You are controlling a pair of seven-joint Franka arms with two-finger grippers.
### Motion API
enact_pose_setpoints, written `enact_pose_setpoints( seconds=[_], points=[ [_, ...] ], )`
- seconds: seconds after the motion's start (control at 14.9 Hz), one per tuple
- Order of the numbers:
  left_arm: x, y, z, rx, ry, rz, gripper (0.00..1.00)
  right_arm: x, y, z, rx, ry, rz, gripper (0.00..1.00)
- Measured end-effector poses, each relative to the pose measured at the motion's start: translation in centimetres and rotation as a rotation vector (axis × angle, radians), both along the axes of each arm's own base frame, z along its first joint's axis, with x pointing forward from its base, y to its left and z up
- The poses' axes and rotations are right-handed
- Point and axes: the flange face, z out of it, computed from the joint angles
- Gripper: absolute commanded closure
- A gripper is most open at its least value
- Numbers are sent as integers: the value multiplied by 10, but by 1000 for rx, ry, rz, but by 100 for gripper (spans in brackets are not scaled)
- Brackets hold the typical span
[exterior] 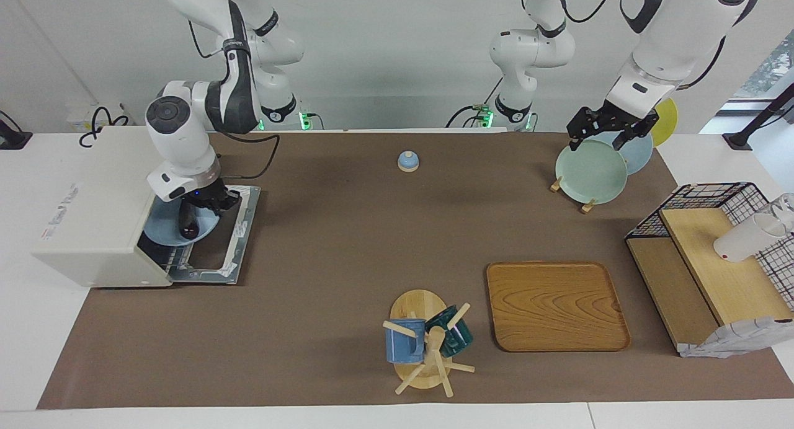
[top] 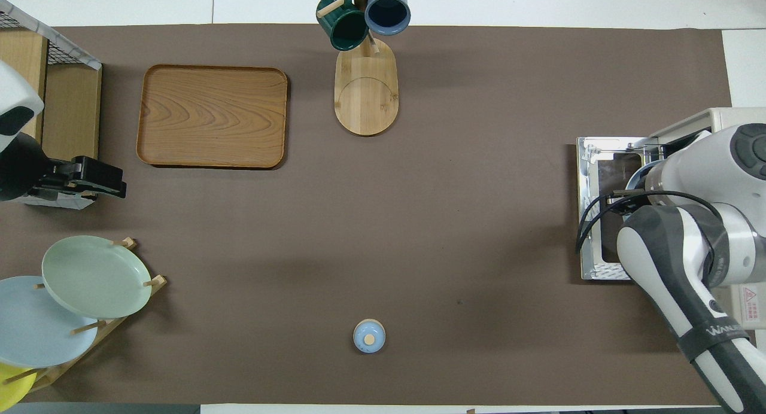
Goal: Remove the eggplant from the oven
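The white oven (exterior: 93,218) stands at the right arm's end of the table, its door (exterior: 239,243) folded down flat on the brown mat. A blue plate (exterior: 161,227) sits in the oven's mouth, and the dark eggplant (exterior: 187,223) rests on it. My right gripper (exterior: 208,207) is down over the open door, right at the blue plate's rim; the hand hides the contact. In the overhead view the right arm covers the eggplant, and only the oven (top: 688,127) and its door (top: 592,163) show. My left gripper (exterior: 598,141) is open and waits above the plate rack.
A plate rack holds a green plate (exterior: 590,172) and others at the left arm's end. A wooden tray (exterior: 555,305), a mug tree with two mugs (exterior: 422,342), a small blue knob (exterior: 408,161) and a wire-and-wood shelf (exterior: 701,261) stand on the mat.
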Motion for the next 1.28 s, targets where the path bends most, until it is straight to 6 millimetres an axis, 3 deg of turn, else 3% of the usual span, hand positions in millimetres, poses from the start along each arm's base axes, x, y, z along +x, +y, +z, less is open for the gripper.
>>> enact_pose_setpoints(
  seconds=[0.2,0.4,0.87,1.01,1.28],
  points=[
    [0,0,0,0,0,0,0,10,51,28,-52,7,34,100],
    [0,0,0,0,0,0,0,16,116,55,-78,-10,28,100],
    [0,0,0,0,1,0,0,21,247,77,-55,-70,-17,100],
    [0,0,0,0,3,1,0,27,294,73,-79,-67,-51,100],
    [0,1,0,1,4,2,0,38,409,27,-93,-99,-106,100]
  ],
)
